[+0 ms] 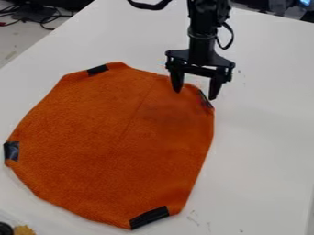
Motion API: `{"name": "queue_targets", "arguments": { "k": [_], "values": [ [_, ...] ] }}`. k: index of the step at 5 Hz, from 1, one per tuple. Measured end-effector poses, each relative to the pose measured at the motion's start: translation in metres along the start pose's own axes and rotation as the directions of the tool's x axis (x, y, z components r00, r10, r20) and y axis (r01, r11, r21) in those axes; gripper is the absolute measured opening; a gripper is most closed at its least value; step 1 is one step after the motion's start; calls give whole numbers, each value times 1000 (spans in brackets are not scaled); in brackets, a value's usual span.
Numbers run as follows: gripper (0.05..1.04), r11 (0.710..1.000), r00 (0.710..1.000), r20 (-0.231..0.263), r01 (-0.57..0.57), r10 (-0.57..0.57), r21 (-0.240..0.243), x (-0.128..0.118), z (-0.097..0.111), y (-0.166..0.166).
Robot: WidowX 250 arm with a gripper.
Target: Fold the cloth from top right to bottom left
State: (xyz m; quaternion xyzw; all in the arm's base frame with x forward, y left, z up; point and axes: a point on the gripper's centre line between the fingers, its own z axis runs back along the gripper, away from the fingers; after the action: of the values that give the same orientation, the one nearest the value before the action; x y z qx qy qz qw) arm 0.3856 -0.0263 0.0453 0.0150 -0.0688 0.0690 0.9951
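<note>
Lying flat: orange cloth [113, 137] (black edge patches [149, 217]); claw [195, 93] spread, upper right.

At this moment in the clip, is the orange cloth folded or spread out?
Spread out: the orange cloth lies flat in one broad sheet, its dark patches at separate places along the edge, with no corner turned over.

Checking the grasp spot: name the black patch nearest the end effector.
The upper-right patch, on the edge of the cloth beside the end effector; the top-left patch, left patch and bottom patch lie farther away.
</note>
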Motion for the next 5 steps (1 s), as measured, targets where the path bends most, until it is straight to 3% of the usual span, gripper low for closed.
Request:
{"name": "queue_targets", "arguments": {
  "k": [2,4,5],
  "values": [
    [1000,999,1000,-3,3,-3,-42,1,-5,-9],
    [987,999,999,-47,24,-25,-27,4,-26,-18],
    [902,999,997,-69,28,-30,-24,4,-36,-20]
  ]
}}
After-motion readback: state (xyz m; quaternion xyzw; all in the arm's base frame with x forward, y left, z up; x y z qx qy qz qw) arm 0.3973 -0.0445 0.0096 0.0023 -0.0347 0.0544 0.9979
